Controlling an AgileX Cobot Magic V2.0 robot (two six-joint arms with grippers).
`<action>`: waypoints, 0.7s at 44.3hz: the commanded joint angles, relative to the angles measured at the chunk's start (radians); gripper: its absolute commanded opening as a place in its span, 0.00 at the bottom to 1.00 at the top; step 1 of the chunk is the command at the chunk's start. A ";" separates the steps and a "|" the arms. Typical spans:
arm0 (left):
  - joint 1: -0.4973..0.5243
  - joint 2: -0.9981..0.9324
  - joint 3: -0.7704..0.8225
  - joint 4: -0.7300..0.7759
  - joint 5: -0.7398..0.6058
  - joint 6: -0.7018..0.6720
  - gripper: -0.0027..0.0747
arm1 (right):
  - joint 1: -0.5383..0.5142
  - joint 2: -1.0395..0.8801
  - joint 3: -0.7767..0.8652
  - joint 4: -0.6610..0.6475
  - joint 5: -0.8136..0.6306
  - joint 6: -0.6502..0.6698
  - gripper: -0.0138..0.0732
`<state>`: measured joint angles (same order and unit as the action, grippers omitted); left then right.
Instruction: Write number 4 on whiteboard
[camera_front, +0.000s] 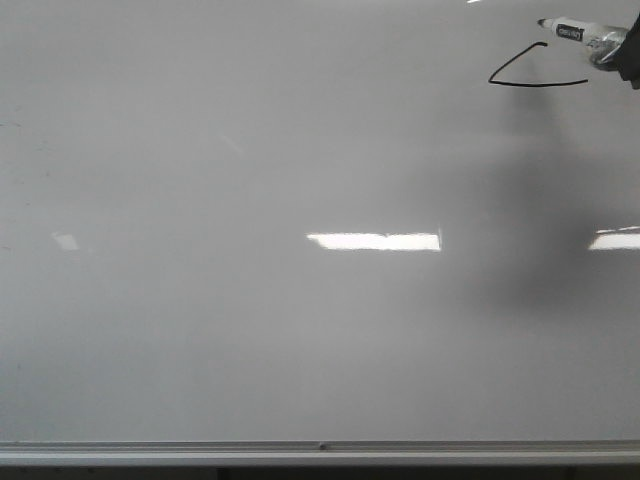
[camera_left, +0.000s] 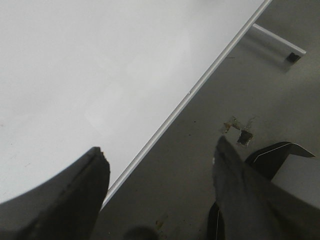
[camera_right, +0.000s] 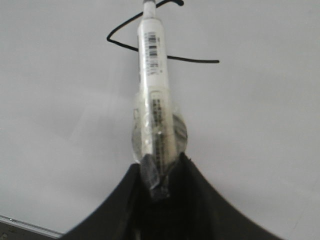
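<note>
The whiteboard (camera_front: 250, 330) fills the front view, with a silver rail (camera_front: 320, 452) along its near edge. At the far right, black marks of the number 4 (camera_front: 530, 80) show a slanted stroke joined to a long crossbar. My right gripper (camera_right: 161, 165) is shut on a white marker (camera_right: 152, 65). The marker (camera_front: 575, 33) points left, its tip just beyond the slanted stroke's upper end. I cannot tell whether the tip touches the board. The same marks (camera_right: 195, 60) lie under the marker barrel. My left gripper (camera_left: 159, 147) is open and holds nothing, over the board's rail (camera_left: 200, 85).
Bright lamp reflections (camera_front: 375, 241) and a soft arm shadow (camera_front: 540, 230) lie on the board. Past the rail, the left wrist view shows a dark grey surface (camera_left: 240, 95), a metal bracket (camera_left: 280, 42) and a black part (camera_left: 275, 155).
</note>
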<state>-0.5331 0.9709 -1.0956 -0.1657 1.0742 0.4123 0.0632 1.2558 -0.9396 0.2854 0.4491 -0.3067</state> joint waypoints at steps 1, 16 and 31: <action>0.001 -0.011 -0.025 -0.020 -0.055 -0.011 0.60 | -0.010 -0.018 -0.033 0.011 -0.078 -0.006 0.09; 0.001 -0.011 -0.025 -0.020 -0.051 -0.011 0.60 | -0.018 0.100 -0.033 0.012 -0.029 -0.006 0.09; 0.001 -0.011 -0.025 -0.020 -0.051 -0.011 0.60 | -0.018 0.076 -0.034 0.005 0.169 -0.006 0.09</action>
<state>-0.5331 0.9709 -1.0956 -0.1657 1.0742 0.4123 0.0514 1.3944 -0.9396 0.2834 0.6580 -0.3067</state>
